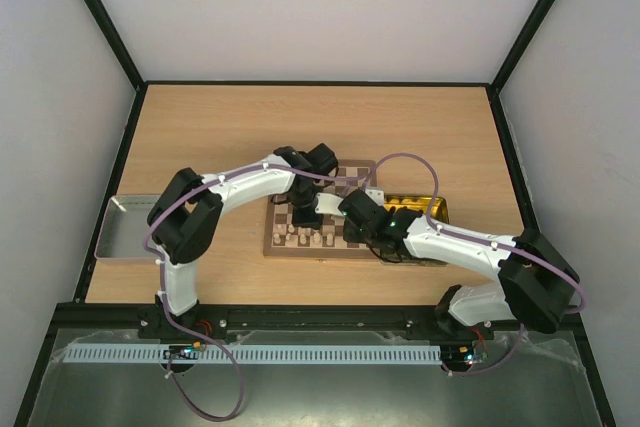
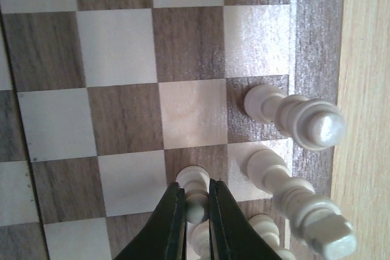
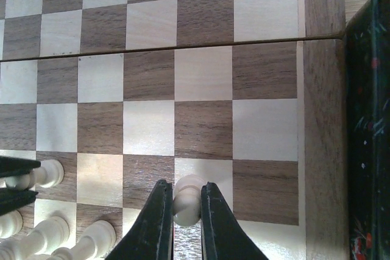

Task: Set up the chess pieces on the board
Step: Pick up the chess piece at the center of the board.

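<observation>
1. The top view shows the whole table (image 1: 300,117). The board (image 1: 352,169) sits in the middle. A grey tray (image 1: 125,227) lies at the table's left edge, and a gold tray (image 1: 437,209) lies just beside the board's right edge. The left arm (image 1: 250,182) and the right arm (image 1: 450,242) both reach over the board.
2. In that view the pale pieces (image 1: 305,237) are only tiny dots near the board's near edge. The wrist views show them big and clear.
3. In the left wrist view the left gripper (image 2: 195,186) is clamped on a pale pawn (image 2: 195,202). The pawn sits right between the fingertips, over a dark square, one row in from the board's edge. Two tall pieces (image 2: 292,117) stand in the edge row just beside it.
4. In the right wrist view the right gripper (image 3: 185,186) squeezes a second pawn (image 3: 186,202). It sits between the fingertips, over a pale square, one square in from the board's right edge.
5. Only the right wrist view shows both pawns at once. The left gripper and its pawn peek in at the left, in the same row. A thin line (image 3: 183,50) crosses the board there.
6. No view tells whether the pawns touch the board.
</observation>
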Controlling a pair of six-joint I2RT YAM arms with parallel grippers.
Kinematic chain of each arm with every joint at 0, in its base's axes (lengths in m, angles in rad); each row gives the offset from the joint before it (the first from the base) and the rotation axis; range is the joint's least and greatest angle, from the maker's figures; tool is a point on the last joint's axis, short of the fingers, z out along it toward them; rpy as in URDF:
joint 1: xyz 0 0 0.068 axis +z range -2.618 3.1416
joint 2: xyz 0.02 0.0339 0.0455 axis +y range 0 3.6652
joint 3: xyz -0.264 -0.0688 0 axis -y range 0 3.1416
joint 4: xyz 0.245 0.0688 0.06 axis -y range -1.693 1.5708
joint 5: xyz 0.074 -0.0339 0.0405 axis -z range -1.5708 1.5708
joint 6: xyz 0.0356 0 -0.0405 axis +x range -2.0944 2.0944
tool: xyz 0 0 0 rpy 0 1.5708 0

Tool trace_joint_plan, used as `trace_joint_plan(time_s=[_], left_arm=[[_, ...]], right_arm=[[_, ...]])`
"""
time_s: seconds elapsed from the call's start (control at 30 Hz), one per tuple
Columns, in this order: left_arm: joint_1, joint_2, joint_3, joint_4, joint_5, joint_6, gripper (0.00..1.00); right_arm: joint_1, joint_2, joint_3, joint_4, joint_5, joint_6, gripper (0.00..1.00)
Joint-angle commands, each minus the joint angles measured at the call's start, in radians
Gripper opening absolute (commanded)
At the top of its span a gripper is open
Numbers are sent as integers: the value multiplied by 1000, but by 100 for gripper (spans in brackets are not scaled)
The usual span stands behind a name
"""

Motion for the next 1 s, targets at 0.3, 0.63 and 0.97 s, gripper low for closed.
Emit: trace_joint_plan(time_s=[0.3, 0.63, 0.97], left_arm=[[-22, -29, -31, -28, 12, 5, 13], [-21, -52, -35, -3, -9, -4, 50], [-9, -63, -18, 14, -26, -14, 53]], right_arm=[[-6, -11, 17, -6, 27, 22, 3], [-6, -13, 25, -5, 21, 20, 2], [-6, -23, 22, -8, 21, 24, 2]])
